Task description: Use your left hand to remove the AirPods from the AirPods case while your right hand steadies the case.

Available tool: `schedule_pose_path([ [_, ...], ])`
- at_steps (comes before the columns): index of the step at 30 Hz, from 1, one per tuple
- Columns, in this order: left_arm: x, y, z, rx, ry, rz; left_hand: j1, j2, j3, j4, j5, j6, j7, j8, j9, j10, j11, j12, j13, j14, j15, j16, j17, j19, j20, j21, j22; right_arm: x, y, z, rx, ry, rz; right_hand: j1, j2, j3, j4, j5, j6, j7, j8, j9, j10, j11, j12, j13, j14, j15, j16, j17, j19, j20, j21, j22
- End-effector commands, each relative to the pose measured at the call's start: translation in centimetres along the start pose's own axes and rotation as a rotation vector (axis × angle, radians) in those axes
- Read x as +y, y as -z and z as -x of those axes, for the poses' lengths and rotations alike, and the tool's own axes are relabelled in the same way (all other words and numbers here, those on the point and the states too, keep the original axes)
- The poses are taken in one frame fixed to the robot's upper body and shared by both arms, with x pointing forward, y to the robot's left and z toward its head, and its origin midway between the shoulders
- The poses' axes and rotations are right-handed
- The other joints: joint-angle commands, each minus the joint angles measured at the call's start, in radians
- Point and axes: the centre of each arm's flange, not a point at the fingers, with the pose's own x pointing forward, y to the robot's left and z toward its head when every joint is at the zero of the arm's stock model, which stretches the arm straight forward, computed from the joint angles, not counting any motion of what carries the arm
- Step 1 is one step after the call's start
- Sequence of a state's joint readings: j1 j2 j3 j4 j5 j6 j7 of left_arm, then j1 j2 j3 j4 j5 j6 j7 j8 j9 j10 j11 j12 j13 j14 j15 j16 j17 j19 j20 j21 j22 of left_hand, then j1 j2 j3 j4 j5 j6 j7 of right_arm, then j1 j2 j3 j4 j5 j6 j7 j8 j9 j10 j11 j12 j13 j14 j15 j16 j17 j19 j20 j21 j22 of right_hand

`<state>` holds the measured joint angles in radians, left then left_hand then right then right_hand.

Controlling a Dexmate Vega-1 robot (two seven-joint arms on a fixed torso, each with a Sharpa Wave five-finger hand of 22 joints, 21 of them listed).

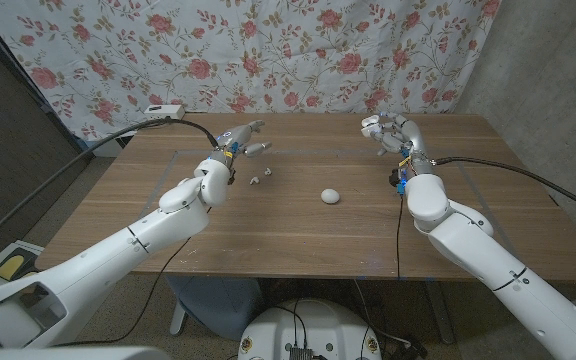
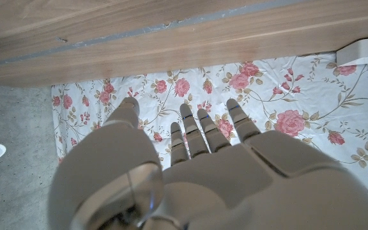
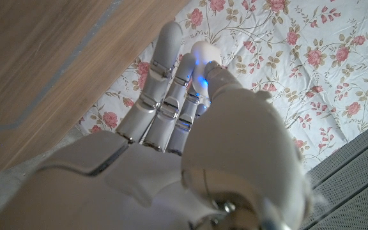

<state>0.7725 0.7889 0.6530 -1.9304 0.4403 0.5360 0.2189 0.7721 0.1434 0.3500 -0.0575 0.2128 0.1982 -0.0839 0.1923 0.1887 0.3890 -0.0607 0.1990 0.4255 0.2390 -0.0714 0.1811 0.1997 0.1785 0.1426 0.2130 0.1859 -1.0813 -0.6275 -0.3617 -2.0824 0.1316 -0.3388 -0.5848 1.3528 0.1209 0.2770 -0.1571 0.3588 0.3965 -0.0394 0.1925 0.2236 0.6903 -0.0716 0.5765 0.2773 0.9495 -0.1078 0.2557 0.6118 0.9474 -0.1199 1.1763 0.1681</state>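
- Reading the head view, a white egg-shaped object lies alone near the table's middle, with two small white AirPods (image 1: 260,178) on the wood at about its ten o'clock, so by my judgement the removal looks done.
- Left hand (image 1: 240,139) hovers at roughly eleven o'clock from the earbuds, fingers apart and reaching forward, gripping nothing; the left wrist view shows them straight and slightly spread against the floral cloth (image 2: 286,108).
- Right hand (image 1: 386,130) sits well apart from the egg-shaped object, toward its one o'clock near the far edge; in the right wrist view its fingers lie close together and extended, and I see the AirPods case held in it.
- Risk: neither hand touches the egg-shaped object, so any nudge from a passing arm could send it sliding.
- Risk: the loose earbuds lie just beside the left forearm's path; a low sweep could knock them off the table (image 1: 268,240).
- Count: one case in the right hand, two earbuds, one white egg-shaped object, two hands, one table.
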Motion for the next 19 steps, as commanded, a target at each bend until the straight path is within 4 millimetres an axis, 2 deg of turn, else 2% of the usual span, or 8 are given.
schedule_pose_path([
  [1, 2.0, 0.4, 0.9, -0.075, -0.066, 0.025, -0.006, -0.001, 0.003, 0.003, 0.001, 0.005, 0.004, 0.003, 0.003, -0.002, 0.006, -0.002, -0.001, -0.002, 0.000, 0.000, -0.002, 0.002, -0.002, -0.004, 0.002, 1.3, 0.5, 0.6, 0.030, 0.006, -0.016, 0.003, 0.005, -0.002, 0.000, 0.005, 0.008, -0.003, 0.007, 0.000, 0.056, -0.052, 0.211, 0.141, 0.041, -0.125, 0.000, 0.000, -0.302, -0.052, 0.005, 0.002],
  [6, 2.3, 0.4, 1.0, -0.087, -0.063, 0.046, -0.011, -0.003, 0.002, 0.004, 0.001, 0.003, 0.003, 0.002, 0.003, -0.002, 0.006, -0.001, -0.004, -0.002, 0.005, 0.001, -0.003, 0.000, 0.000, -0.005, 0.001, 1.7, 0.4, 0.6, 0.038, 0.007, -0.021, 0.002, 0.005, -0.002, 0.000, 0.005, 0.007, -0.003, 0.006, 0.000, 0.057, -0.053, 0.211, 0.141, 0.041, -0.124, 0.000, 0.000, -0.303, -0.051, 0.005, 0.002],
  [9, 2.7, -0.2, 1.3, -0.113, -0.070, 0.029, -0.022, -0.004, 0.005, 0.000, 0.002, -0.059, 0.007, -0.017, 0.002, -0.004, 0.009, 0.000, -0.016, -0.002, 0.005, 0.003, -0.008, 0.001, 0.001, -0.005, 0.000, 1.7, 0.4, 0.6, 0.039, 0.009, -0.022, 0.002, 0.005, -0.002, 0.000, 0.005, 0.007, -0.003, 0.006, 0.000, 0.056, -0.053, 0.211, 0.141, 0.040, -0.123, 0.000, -0.001, -0.304, -0.051, 0.004, 0.002],
  [19, 2.7, -1.2, 1.9, -0.127, -0.107, 0.038, -0.025, -0.005, 0.006, -0.001, 0.002, -0.060, 0.006, -0.014, 0.002, -0.001, 0.011, 0.003, -0.020, -0.003, 0.006, 0.004, -0.010, 0.001, 0.001, -0.005, 0.000, 1.1, 0.8, 0.4, 0.044, 0.006, -0.015, 0.003, 0.005, -0.003, 0.000, 0.006, 0.007, -0.004, 0.006, 0.000, 0.056, -0.052, 0.211, 0.142, 0.042, -0.125, 0.001, -0.001, -0.306, -0.049, 0.005, 0.002],
])
